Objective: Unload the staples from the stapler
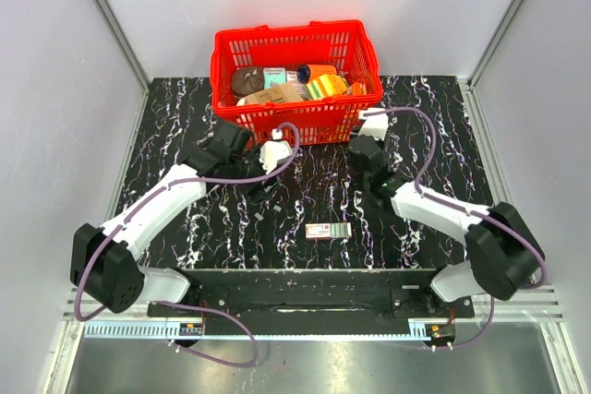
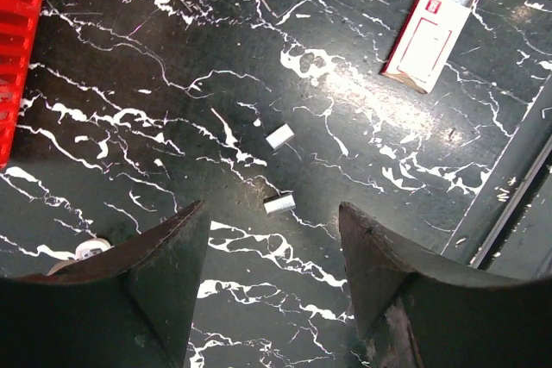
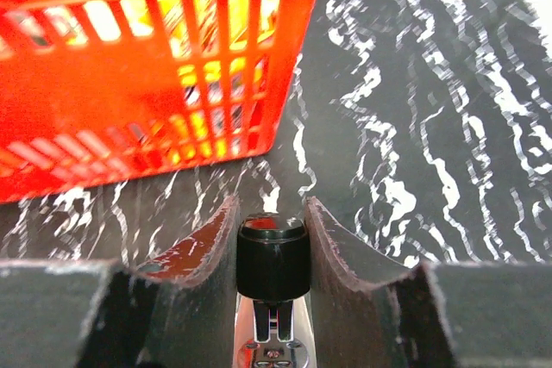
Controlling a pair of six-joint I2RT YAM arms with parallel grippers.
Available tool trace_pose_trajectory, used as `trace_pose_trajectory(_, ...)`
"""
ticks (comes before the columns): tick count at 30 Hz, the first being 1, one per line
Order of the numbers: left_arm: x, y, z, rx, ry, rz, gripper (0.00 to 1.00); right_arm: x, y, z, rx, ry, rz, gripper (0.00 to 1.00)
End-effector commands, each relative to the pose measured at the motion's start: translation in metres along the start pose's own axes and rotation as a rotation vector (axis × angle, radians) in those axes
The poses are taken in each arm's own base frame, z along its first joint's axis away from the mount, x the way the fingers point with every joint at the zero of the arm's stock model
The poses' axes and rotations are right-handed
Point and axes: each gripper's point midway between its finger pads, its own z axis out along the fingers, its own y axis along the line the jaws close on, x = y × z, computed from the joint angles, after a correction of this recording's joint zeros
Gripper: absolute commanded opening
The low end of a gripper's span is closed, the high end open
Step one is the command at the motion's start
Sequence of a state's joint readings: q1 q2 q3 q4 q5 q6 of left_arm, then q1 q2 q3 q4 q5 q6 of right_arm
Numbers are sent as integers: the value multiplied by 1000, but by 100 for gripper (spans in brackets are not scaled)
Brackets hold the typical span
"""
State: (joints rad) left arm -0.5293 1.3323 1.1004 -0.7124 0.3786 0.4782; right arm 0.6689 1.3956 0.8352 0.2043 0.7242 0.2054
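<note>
Left wrist view shows two short silvery staple strips lying loose on the desk [image 2: 147, 49] – one [image 2: 279, 135] farther out, the other [image 2: 279, 204] just ahead of the left gripper [image 2: 272, 208], whose fingers stand apart with nothing between them. So part of the unloading looks done, judging by those strips. The stapler [image 3: 272, 260] itself sits in the right gripper [image 3: 272, 208], clenched on its dark rounded end with the silvery strip running back under the wrist; whether any staples remain inside cannot be told from here. What is left, I judge, is to check the magazine and set the stapler down. Room is tight on the right – the red basket [image 3: 129, 84] rises close in front of that gripper, though bare desk opens to its right side. The left gripper has bare desk all round the strips, with the basket at the left edge of its view, the red-and-white box [image 2: 429, 40] well apart ahead and the metal rail [image 2: 509, 204] of the near desk edge to its right.
</note>
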Motion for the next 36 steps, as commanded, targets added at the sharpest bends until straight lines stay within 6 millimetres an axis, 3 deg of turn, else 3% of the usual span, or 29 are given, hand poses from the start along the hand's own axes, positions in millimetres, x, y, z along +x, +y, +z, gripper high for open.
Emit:
trace_pose_trajectory(1,-1,10,-14,-67,-29,28,65,-61,-28,10,218,-313,47,0)
trace_pose_trajectory(6,2,18,-17,-87,-28,17,64,-48,-34,25,321,-420,26,0)
trace_pose_trajectory(11,0,19,-22,-99,-52,19,64,-15,-41,35,402,-384,37,0)
trace_pose_trajectory(23,6,17,-28,-107,-51,29,64,81,3,20,120,189,118,0)
trace_pose_trajectory(25,7,17,-29,-112,-49,34,64,100,3,14,128,281,78,0)
trace_pose_trajectory(30,6,17,-37,-130,-54,46,64,126,-5,1,130,407,1,0)
trace_pose_trajectory(36,11,15,-36,-126,-47,43,64,141,-7,-7,118,460,3,0)
